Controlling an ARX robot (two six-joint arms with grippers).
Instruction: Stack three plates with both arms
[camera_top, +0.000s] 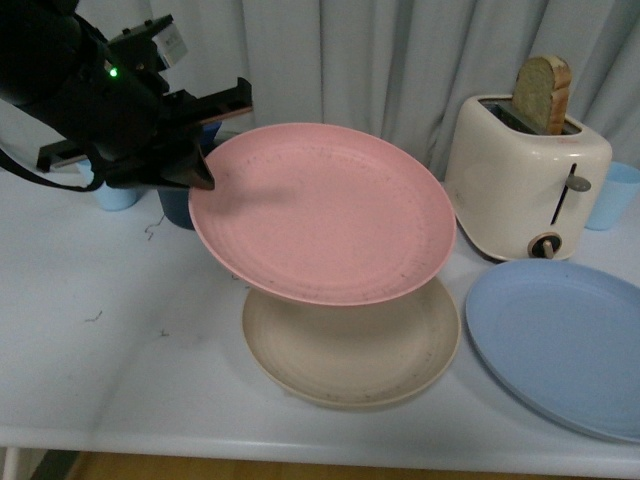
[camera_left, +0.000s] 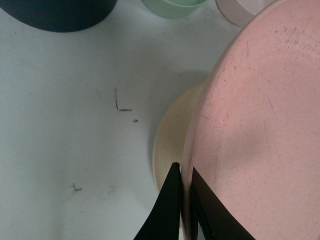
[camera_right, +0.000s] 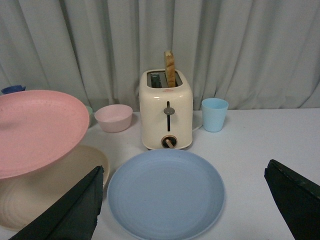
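The pink plate hangs tilted in the air, directly above the beige plate that lies flat on the white table. My left gripper is shut on the pink plate's left rim; in the left wrist view its black fingers pinch the pink plate edge, with the beige plate below. The blue plate lies at the table's right. My right gripper is open, held back in front of the blue plate, out of the front view.
A cream toaster holding a bread slice stands behind the blue plate, with a light blue cup beside it. A pink bowl sits left of the toaster. Dark and blue cups stand behind my left arm.
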